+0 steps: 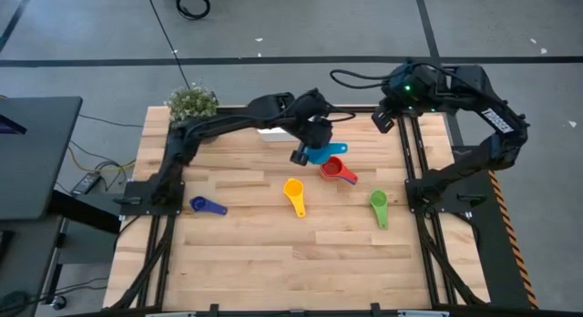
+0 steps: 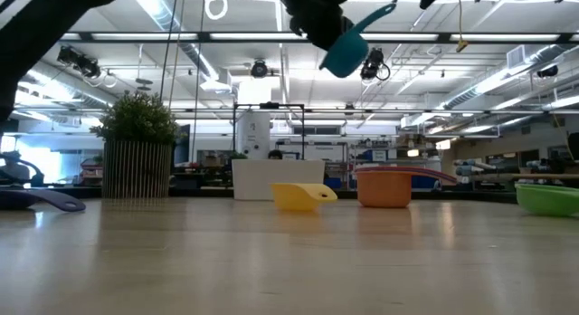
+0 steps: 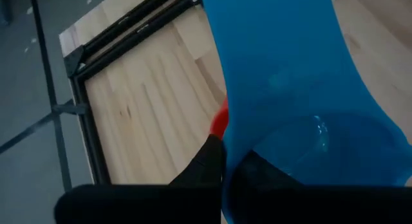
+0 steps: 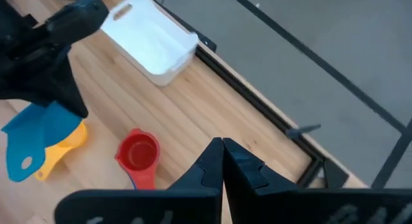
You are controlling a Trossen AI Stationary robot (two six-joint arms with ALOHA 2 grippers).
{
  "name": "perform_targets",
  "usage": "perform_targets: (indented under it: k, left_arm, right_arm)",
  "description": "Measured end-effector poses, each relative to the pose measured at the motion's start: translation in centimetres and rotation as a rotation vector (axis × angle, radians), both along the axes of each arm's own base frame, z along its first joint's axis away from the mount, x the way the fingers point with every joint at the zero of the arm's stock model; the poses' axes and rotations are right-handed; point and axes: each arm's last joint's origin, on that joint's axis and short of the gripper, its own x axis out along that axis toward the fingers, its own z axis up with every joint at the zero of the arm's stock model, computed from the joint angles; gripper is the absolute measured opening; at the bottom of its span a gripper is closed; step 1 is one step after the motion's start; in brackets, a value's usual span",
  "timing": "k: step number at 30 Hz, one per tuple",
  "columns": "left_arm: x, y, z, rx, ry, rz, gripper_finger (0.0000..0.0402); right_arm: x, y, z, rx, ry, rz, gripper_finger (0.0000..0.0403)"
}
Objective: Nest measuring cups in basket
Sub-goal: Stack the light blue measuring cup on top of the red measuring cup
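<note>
Near the top middle of the high view, the left gripper [image 1: 301, 156] hangs above the table [image 1: 246, 253], pinching a light blue cup [image 1: 324, 153]; the right gripper [image 1: 383, 119] waits upper right, closed and empty.

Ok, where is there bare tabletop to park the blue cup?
The wide front strip, nearer than the dark blue cup, yellow cup and green cup, is bare. So is the gap between dark blue and yellow. It is crowded near the basket: the red cup sits there, under the left end effector holding the blue cup.
</note>
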Motion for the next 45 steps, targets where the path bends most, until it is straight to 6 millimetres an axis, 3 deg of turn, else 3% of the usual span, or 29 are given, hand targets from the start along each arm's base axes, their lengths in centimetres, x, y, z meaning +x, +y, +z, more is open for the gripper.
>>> perform_targets:
  k: [6,19,31,37,45]
  left_arm:
    - [1.6,1.2,-2.7,0.015,0.015,-0.016,0.0006]
    - [5.1,3.0,-8.4,-0.007,-0.028,-0.028,0.0006]
    - [6.3,3.3,-13.7,-0.006,0.064,-0.077,0.0006]
    - [6.1,3.3,-15.0,-0.024,0.133,-0.081,0.0006]
    - [5.1,3.0,-15.3,-0.002,0.246,-0.115,0.0006]
  right_arm:
    - [-0.8,0.2,-1.6,0.034,0.018,-0.011,0.0012]
    - [-0.1,-0.1,-4.6,0.074,0.069,0.007,0.0012]
    - [-0.2,0.0,-4.8,0.083,0.077,0.039,0.0012]
    - [-0.6,0.1,-4.6,0.071,0.073,0.053,0.0012]
    - [-1.1,0.2,-4.4,0.063,0.063,0.059,0.0012]
